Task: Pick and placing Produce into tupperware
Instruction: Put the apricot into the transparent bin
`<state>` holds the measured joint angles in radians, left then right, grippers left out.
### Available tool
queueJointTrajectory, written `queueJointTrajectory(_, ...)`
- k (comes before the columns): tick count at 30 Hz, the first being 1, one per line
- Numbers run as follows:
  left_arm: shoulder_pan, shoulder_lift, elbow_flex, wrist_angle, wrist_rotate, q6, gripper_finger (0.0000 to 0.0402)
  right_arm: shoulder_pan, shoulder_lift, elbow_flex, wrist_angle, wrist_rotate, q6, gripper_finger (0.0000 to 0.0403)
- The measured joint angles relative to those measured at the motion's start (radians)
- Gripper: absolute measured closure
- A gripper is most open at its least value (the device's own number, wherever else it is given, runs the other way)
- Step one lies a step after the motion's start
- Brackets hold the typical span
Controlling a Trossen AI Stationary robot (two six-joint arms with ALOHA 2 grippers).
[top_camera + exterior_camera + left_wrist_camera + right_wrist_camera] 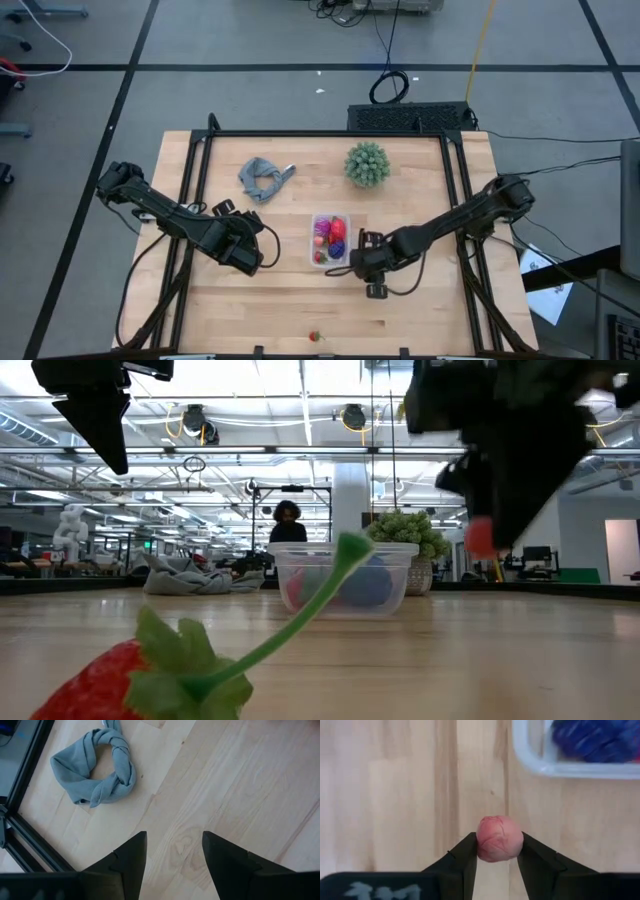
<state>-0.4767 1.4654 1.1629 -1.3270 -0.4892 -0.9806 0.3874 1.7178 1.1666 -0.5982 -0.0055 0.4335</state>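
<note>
Strawberry (105,682) large in low view only; right gripper (498,851) pinching pink ball (499,839) beside tupperware (530,757).

A pale wooden bench (420,320) carries everything. The clear tupperware (331,241) sits near its middle, with produce inside. A grey cloth (264,178) lies beyond it toward the left arm's side, and a spiky green plant (367,164) stands beyond it on the other side. A strawberry (315,337) lies alone at the near edge.
</note>
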Motion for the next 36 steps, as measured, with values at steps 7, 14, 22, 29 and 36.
queueJointTrajectory(7,0.0,0.0,0.0,0.0,-0.001,0.0,0.0204,-0.026,-0.135,0.012,0.007,-0.001,-0.013,0.0287)
queueJointTrajectory(14,0.0,0.0,0.0,-0.001,-0.002,0.002,0.0204,-0.093,-0.145,0.178,-0.007,-0.001,-0.175,0.0287)
queueJointTrajectory(22,0.0,0.0,0.0,-0.007,-0.005,0.009,0.0204,-0.184,-0.047,0.343,-0.044,0.001,-0.323,0.0287)
queueJointTrajectory(29,0.0,0.0,0.0,-0.01,-0.005,0.016,0.0204,-0.244,0.06,0.352,-0.104,0.001,-0.342,0.0287)
queueJointTrajectory(36,0.0,0.0,0.0,-0.01,-0.009,0.017,0.0204,-0.25,0.14,0.352,-0.125,0.0,-0.349,0.0286)
